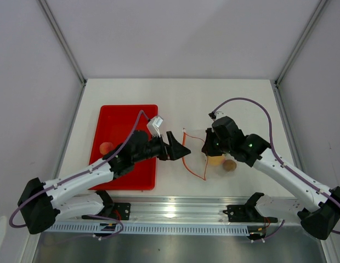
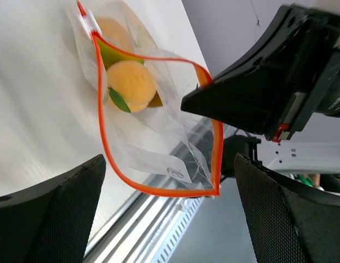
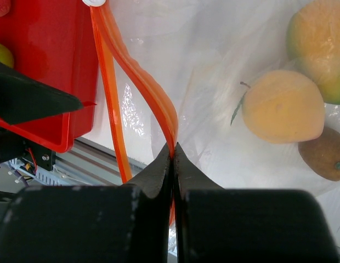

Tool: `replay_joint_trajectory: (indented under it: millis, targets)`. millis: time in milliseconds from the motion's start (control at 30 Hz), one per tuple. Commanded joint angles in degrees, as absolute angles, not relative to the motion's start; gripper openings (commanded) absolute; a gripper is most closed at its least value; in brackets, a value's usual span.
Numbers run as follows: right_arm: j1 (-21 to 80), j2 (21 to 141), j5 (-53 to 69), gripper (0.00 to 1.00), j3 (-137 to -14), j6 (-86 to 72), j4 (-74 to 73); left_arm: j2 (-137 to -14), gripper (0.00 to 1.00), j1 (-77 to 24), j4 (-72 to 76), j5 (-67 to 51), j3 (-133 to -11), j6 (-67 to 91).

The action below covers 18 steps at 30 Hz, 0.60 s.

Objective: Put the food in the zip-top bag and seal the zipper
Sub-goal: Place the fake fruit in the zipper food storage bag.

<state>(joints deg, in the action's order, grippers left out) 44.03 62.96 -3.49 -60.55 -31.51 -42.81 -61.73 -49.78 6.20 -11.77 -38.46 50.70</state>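
Jaws of the right gripper (image 3: 173,150) pinch the thin orange zipper (image 3: 138,79) of the clear floppy bag (image 3: 214,49), while those of the left gripper (image 1: 180,149) stand wide apart.

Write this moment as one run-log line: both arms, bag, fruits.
left fingers: open; right fingers: shut on orange-red zipper strip; clear plastic zip-top bag: unsealed, three toy fruits inside; peach-pink fruit: on red rectangular tray

White desk (image 1: 236,104), bearing red tray (image 1: 119,121) left of centre and clear zip-top bag (image 1: 193,143) just right of it.
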Motion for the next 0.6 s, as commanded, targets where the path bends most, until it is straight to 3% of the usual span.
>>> replay_joint_trajectory:
  millis: [0,267,567]
  targets:
    - [43.86,61.26,-4.13,0.00,-62.23,-31.55,-42.89,-57.93,1.00,-50.19,0.55,-4.94,-42.27,46.50]
    - [43.77,61.08,-4.57,0.00,-61.35,-31.55,-42.80,-53.18,1.00,-47.12,-22.21,11.41,-47.10,47.36]
    - [43.77,61.00,-4.66,0.00,-60.91,-31.38,-42.80,-54.22,0.99,-35.43,-48.65,28.55,-53.61,60.27]
